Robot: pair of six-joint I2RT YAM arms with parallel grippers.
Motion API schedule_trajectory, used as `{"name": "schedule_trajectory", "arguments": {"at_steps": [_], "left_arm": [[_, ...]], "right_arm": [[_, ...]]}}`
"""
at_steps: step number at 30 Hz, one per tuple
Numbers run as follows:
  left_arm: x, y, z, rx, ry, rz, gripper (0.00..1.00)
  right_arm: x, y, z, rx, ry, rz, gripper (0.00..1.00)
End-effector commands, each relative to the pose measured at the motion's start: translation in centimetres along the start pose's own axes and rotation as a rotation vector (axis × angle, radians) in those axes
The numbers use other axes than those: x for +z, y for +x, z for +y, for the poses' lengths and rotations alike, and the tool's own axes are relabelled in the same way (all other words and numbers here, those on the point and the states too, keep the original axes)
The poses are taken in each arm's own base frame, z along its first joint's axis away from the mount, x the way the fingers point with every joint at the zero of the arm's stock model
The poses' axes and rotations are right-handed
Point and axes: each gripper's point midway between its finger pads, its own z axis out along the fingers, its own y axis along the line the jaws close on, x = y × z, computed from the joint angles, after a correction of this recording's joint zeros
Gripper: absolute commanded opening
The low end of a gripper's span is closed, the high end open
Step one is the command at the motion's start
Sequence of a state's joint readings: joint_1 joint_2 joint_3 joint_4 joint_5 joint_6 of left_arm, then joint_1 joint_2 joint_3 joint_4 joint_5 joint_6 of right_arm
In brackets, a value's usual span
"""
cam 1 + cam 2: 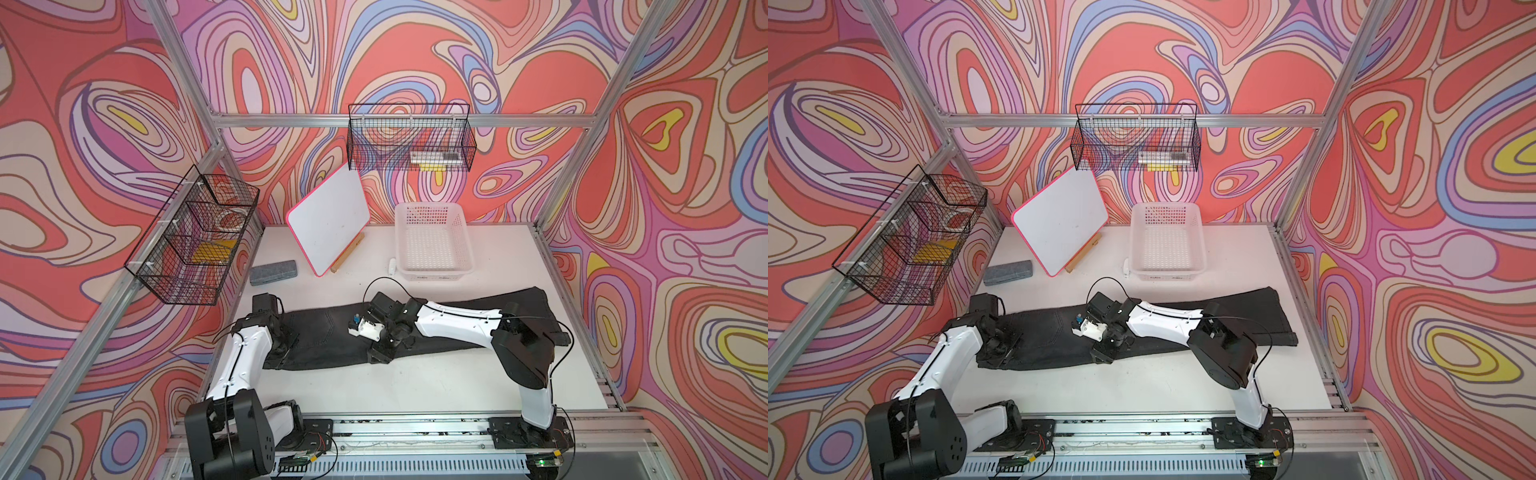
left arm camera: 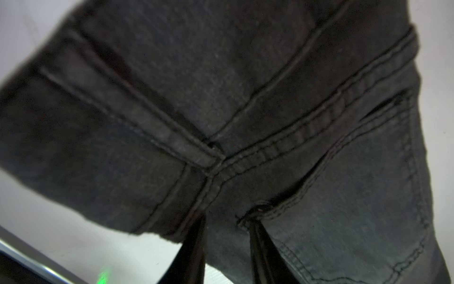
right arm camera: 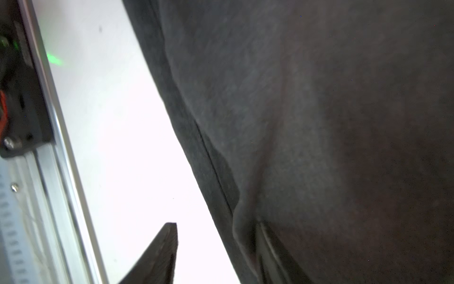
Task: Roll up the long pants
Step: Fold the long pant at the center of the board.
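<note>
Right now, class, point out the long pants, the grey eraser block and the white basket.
long pants (image 1: 324, 340): in a top view, seat cloth.
grey eraser block (image 1: 273, 272): in a top view, top face.
white basket (image 1: 436, 274): in a top view, front wall.

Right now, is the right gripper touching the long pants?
Touching. In the right wrist view, one finger of the right gripper presses into the long pants near their edge, bunching cloth against it; the other finger is over the table.

In both top views the left arm (image 1: 245, 353) covers the 9 o'clock end of the pants (image 1: 328, 332), and the right arm (image 1: 457, 322) covers their middle. Both wrist views crop them, partly blurred. The white bit (image 1: 392, 266) at their 12 o'clock is too small to tell.
</note>
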State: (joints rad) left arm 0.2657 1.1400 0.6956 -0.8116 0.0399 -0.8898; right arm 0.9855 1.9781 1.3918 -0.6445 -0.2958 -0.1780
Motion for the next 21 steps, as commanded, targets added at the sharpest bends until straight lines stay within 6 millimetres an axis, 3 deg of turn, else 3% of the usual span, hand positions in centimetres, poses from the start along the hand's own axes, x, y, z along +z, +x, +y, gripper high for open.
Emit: {"name": "schedule_trajectory", "arguments": {"at_steps": [1,4,7,12,14,17,21], "left_arm": [[-4.8,-3.0,-1.2,0.015,0.035,-0.135,0.35],[-8.0,-4.7,-4.2,0.038,0.130,-0.164,0.35],[-8.8,-4.7,-6.9,0.062,0.205,-0.177,0.35],[-5.4,-2.0,-11.1,0.149,0.266,-0.107,0.27],[-3.6,-1.6,-11.7,0.162,0.261,-0.095,0.24],[-1.1,-1.6,-11.3,0.172,0.233,-0.097,0.20],[1.5,-1.6,-9.3,0.160,0.133,-0.059,0.17]], "right_arm": [[-2.3,0.7,0.7,0.012,0.015,0.013,0.58],[-5.9,-2.0,0.3,0.059,0.009,-0.114,0.60],[-6.9,-4.8,-0.7,0.072,0.005,-0.210,0.56],[-4.3,-10.0,-1.9,0.087,-0.045,-0.312,0.33],[-3.0,-11.3,-3.2,0.111,-0.013,-0.345,0.25],[-0.3,-11.5,-4.5,0.141,-0.004,-0.331,0.16],[2.2,-8.1,-1.4,0.119,-0.111,-0.216,0.10]]}}
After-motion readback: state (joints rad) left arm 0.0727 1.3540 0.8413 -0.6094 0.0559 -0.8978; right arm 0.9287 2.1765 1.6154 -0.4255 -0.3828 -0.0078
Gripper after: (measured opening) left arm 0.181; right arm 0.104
